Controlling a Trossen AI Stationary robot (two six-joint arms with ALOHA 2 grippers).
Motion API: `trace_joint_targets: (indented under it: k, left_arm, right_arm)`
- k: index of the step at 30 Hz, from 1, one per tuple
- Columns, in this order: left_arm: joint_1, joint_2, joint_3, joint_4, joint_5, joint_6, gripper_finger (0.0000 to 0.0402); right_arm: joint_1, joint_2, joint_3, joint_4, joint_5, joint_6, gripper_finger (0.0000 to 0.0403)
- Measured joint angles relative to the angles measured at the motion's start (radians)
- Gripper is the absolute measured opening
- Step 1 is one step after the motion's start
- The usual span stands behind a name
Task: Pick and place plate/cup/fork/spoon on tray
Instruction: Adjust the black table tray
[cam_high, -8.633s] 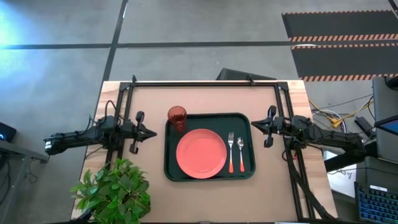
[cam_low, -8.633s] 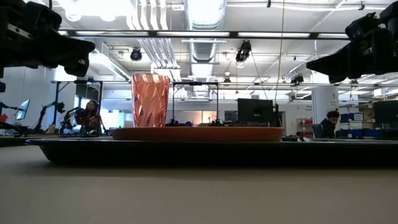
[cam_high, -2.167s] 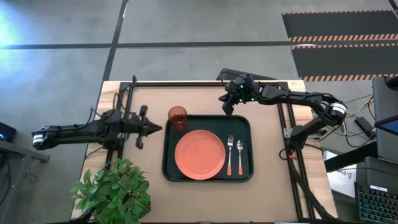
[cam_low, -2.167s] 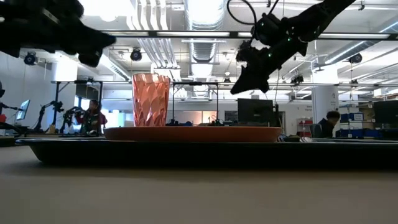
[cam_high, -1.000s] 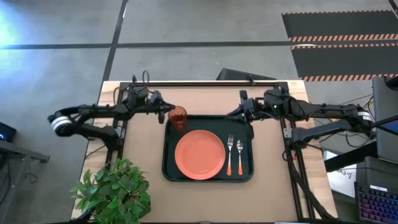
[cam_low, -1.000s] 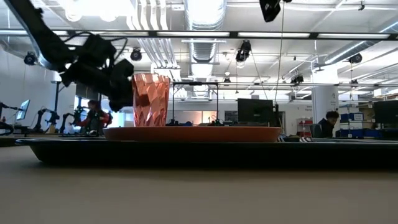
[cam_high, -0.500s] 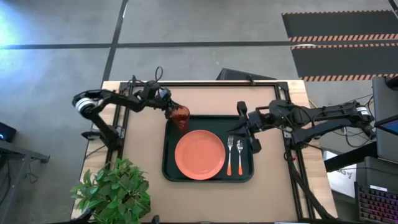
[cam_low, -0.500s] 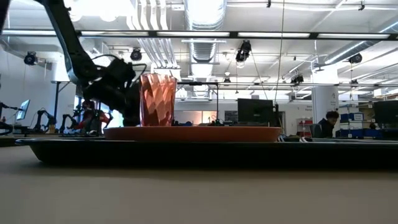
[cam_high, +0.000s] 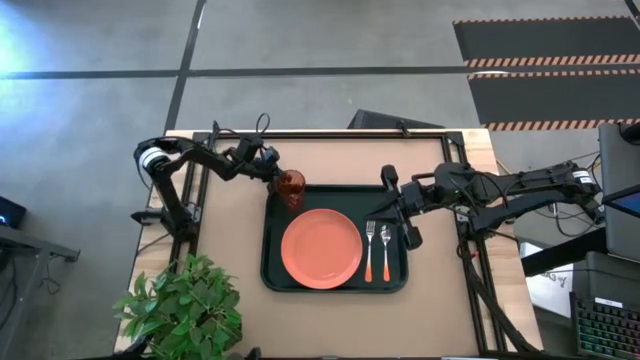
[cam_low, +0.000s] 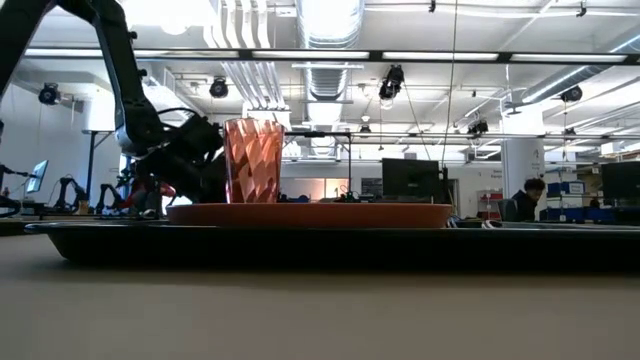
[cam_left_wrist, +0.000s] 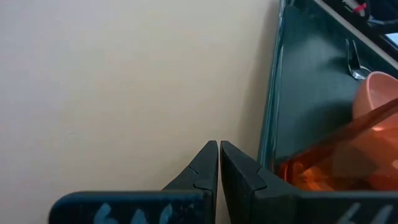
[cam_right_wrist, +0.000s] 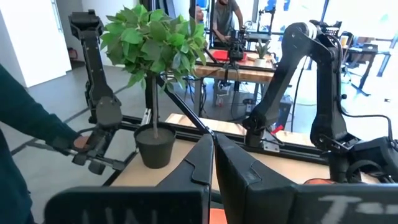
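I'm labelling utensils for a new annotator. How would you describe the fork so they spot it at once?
Start at the dark tray in the middle of the table. Right of the round orange plate lie two slim orange-handled utensils side by side. The fork is the one nearer the plate, with a tined silver head; the spoon beside it has an oval bowl.

Small translucent red-brown faceted plastic cup (cam_low: 249, 161) is catching the light along its ridges, looking glossy. Round salmon-orange plate (cam_high: 322, 248) is showing a smooth, matt face. Dark green-black rectangular tray (cam_left_wrist: 305, 87) is reflecting softly, semi-gloss plastic by the look. Fork (cam_high: 370, 247) and spoon (cam_high: 385, 246) are showing shiny metal heads on orange plastic-looking handles. Pale tan tabletop (cam_left_wrist: 124, 81) is reading smooth and matt. Left gripper fingers (cam_left_wrist: 233, 171) are appearing matt black.
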Motion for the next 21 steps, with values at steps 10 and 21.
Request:
trace_joint_targets:
  k: [10,21]
  left_arm:
    - [-0.023,-0.006,-0.003,-0.001,0.047,-0.027,0.0]
    - [-0.049,-0.006,-0.006,-0.006,0.051,-0.031,0.0]
  right_arm:
    - [0.0,0.0,0.0,0.001,0.0,-0.003,0.0009]
    - [0.0,0.0,0.0,0.001,0.001,0.001,0.0009]
